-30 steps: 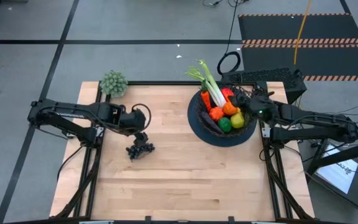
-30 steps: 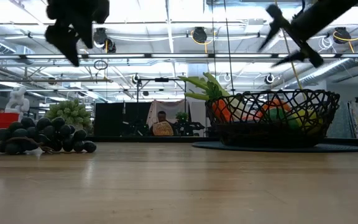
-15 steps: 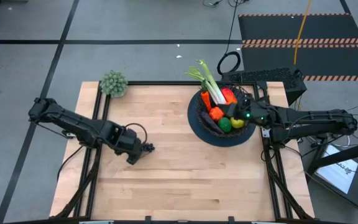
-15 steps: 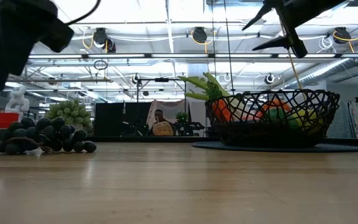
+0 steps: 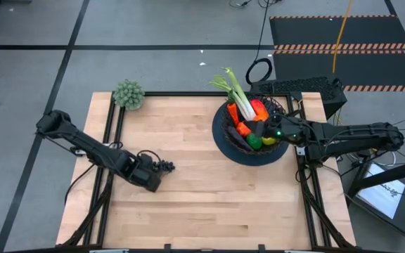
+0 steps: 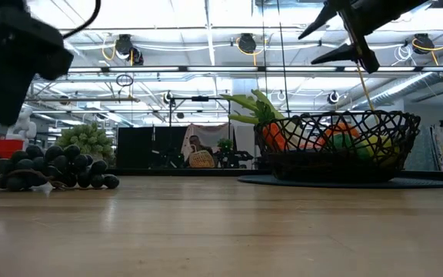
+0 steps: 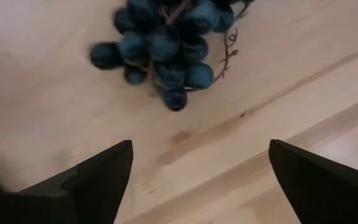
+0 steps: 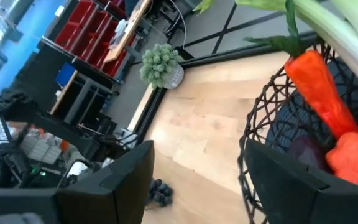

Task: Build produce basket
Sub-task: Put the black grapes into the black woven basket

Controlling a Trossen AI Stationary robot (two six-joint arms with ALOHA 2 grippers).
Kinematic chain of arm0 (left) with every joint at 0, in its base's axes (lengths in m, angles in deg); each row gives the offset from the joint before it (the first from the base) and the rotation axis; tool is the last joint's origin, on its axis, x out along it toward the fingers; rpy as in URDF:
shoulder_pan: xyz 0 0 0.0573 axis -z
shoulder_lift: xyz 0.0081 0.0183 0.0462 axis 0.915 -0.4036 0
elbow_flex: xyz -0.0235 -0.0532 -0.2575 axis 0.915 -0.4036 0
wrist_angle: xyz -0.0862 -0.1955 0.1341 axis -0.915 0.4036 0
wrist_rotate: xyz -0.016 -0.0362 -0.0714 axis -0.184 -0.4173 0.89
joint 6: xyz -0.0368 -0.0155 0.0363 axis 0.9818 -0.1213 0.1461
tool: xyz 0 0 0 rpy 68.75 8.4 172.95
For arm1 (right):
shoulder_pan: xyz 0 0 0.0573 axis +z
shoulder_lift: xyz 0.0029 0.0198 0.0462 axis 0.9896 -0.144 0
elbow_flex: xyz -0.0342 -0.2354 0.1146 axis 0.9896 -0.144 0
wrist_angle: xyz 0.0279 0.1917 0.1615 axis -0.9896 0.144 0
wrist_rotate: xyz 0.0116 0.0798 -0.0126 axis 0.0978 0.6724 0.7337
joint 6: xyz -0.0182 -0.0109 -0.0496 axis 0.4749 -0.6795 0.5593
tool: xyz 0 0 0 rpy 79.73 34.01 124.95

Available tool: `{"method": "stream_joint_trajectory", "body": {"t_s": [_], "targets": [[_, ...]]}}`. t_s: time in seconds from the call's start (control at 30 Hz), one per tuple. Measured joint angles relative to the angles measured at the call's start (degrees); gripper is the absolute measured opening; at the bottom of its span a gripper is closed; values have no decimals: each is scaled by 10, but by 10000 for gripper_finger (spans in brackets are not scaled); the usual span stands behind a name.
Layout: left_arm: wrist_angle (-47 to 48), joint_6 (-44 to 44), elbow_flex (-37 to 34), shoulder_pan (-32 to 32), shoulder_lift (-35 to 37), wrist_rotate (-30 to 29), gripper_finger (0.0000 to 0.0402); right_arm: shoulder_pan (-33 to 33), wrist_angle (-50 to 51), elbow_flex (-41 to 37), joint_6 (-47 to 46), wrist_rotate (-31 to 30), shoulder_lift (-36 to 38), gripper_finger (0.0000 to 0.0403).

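grapes [image 7: 166,46] cut off at left wrist frame edge; leek [image 8: 331,28] tip cropped.

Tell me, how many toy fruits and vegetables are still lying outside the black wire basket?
1: the dark grape bunch on the wooden table, just ahead of the open left gripper. Everything else visible sits in the basket.

The left gripper [image 5: 162,171] is dropping lower and sliding nearer the table's front edge — now wide open right beside the dark grapes [image 5: 165,166]. The right gripper [image 5: 261,128] is reaching farther in over the basket [image 5: 220,143] — above the produce [image 5: 247,119].
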Motion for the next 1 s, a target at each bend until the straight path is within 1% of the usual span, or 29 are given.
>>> {"method": "stream_joint_trajectory", "body": {"t_s": [0.1, 0.2, 0.3, 0.43, 0.53, 0.67, 0.77, 0.9, 1.0], "targets": [[-63, 26, -28, 6, -19, 13, 347, -3, 1, 0, 21, 1, 5, 247], [-74, 45, -40, 7, -37, 24, 316, -4, 3, 0, 41, 1, 9, 247], [-73, 44, -45, 4, -50, 1, 285, -4, 6, 0, 47, 1, 15, 247], [-73, 22, -45, 0, -72, -18, 246, -9, 10, 0, 49, 3, 18, 247], [-73, 20, -45, 0, -95, -24, 220, -18, 9, 0, 47, 17, 21, 247], [-74, 16, -45, 0, -129, -22, 193, -29, 9, 0, 45, 42, 25, 247], [-79, 12, -42, 0, -148, -23, 175, -34, 7, 0, 43, 47, 27, 247], [-90, -12, -42, 0, -161, -31, 147, -34, 1, 0, 42, 46, 27, 247], [-95, -38, -42, 0, -162, -38, 114, -34, 2, 0, 22, 46, 27, 247]]}}
